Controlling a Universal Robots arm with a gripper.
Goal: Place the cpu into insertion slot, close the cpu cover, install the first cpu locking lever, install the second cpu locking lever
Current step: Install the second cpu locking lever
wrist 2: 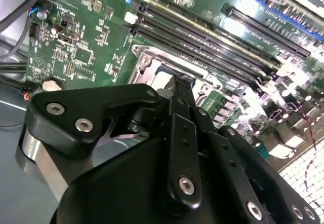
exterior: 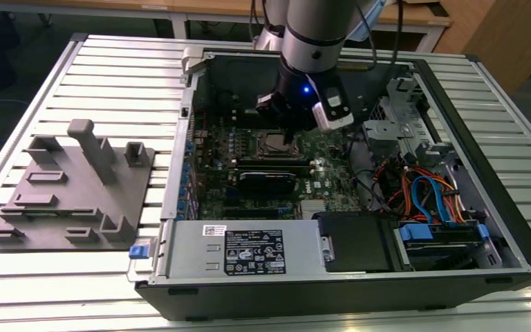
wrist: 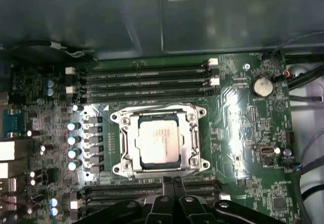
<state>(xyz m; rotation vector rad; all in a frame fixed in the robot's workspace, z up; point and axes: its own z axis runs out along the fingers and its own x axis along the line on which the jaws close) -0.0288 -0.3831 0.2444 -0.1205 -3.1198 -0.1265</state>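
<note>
The gripper (wrist: pixel 172 182), its fingers pressed together and empty, hovers beside the cpu cover (wrist: pixel 159 117), which lies closed over the cpu (wrist: pixel 159 142).

The cpu (wrist: pixel 159 141) sits in the insertion slot (wrist: pixel 124 148), cpu cover (wrist: pixel 188 145) closed

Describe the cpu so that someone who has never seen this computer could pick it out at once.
Start from the green motherboard inside the open computer case. Near its middle, between two banks of long black memory slots, sits a square silver metal frame, the cpu cover. The cpu is the flat, dull silver square showing through that frame's cut-out, the only plain metal square there.
</note>
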